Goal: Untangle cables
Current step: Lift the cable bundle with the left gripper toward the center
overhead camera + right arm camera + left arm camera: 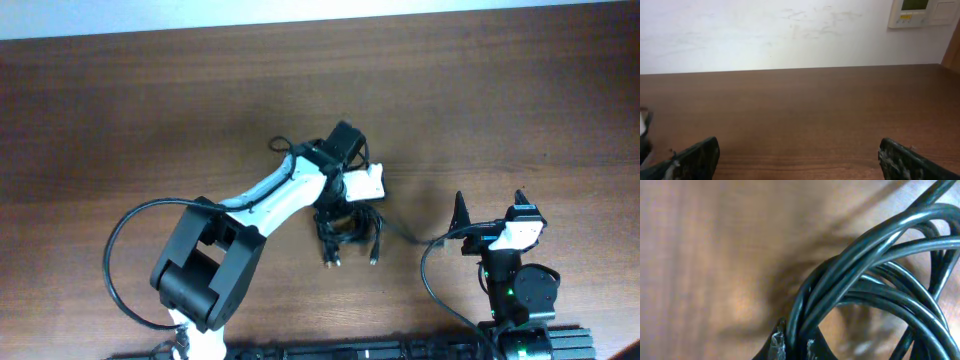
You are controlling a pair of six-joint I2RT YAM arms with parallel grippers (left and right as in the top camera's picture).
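Note:
The cables (348, 228) are a bundle of thin black cords in loose loops at the table's middle, with plug ends hanging toward the front. My left gripper (338, 208) is over the bundle. In the left wrist view its fingers (792, 345) are shut on several strands of the cables (875, 275), which loop up and to the right close to the camera. One strand trails right across the table toward my right arm. My right gripper (490, 205) is open and empty at the right front; its view shows its fingers (800, 155) wide apart over bare wood.
The wooden table (150, 110) stretches around the bundle. A thick black wire (115, 250) loops from the left arm's base, another (435, 285) by the right arm's base. A white wall with a wall panel (920, 12) stands beyond the far edge.

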